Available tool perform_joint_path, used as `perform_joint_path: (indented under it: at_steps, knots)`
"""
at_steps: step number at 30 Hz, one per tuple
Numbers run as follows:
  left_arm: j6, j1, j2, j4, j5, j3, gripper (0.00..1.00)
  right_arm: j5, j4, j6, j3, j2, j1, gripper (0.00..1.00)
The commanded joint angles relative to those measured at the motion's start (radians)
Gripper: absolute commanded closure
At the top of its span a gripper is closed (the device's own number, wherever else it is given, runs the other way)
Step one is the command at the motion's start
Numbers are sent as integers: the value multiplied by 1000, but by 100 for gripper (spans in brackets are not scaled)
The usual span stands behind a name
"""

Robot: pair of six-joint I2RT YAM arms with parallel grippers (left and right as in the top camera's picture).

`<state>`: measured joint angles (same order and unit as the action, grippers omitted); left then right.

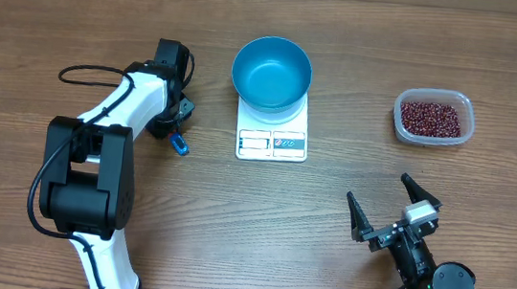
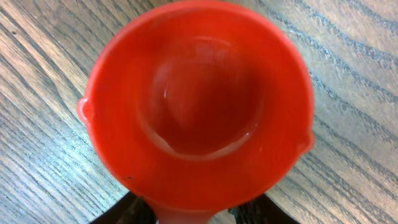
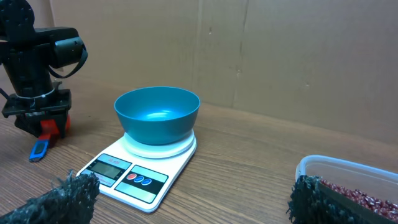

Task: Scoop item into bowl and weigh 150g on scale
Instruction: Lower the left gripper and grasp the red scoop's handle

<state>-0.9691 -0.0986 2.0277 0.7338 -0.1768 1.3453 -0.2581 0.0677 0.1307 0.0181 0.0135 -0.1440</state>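
Red scoop point(image 2: 199, 106) fills the left wrist cam, mouth up, resting on the wood worktop point(image 1: 229, 238). Its handle runs back between the left fingers point(image 2: 124, 213), which sit either side of it; can't tell whether they're actually pinching it. From overhead only the blue handle tip point(image 1: 179, 145) pokes out below that arm. Blue bowl point(image 1: 272, 71) sits on the white scale point(image 1: 272, 143), mid-worktop, just right of the scoop. Beans point(image 1: 429, 116) are in a clear tub point(image 1: 400, 126) far right, well apart from scale & bowl. Right fingers point(image 1: 359, 221) are spread wide, gripping nothing, near the front edge.
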Motion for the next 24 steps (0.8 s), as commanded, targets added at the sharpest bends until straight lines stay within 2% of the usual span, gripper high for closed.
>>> perform_joint_path:
  at_steps: [1,4,24]
  knots:
    - [5,-7,27,6,-2,-2,63,7,-7,-5,-10,-11,0,0]
    - [5,-7,27,14,-2,-3,72,7,-7,-5,-10,-11,0,0]
    - [5,-7,-4,70,82,31,96,7,-7,-5,-10,-11,0,0]
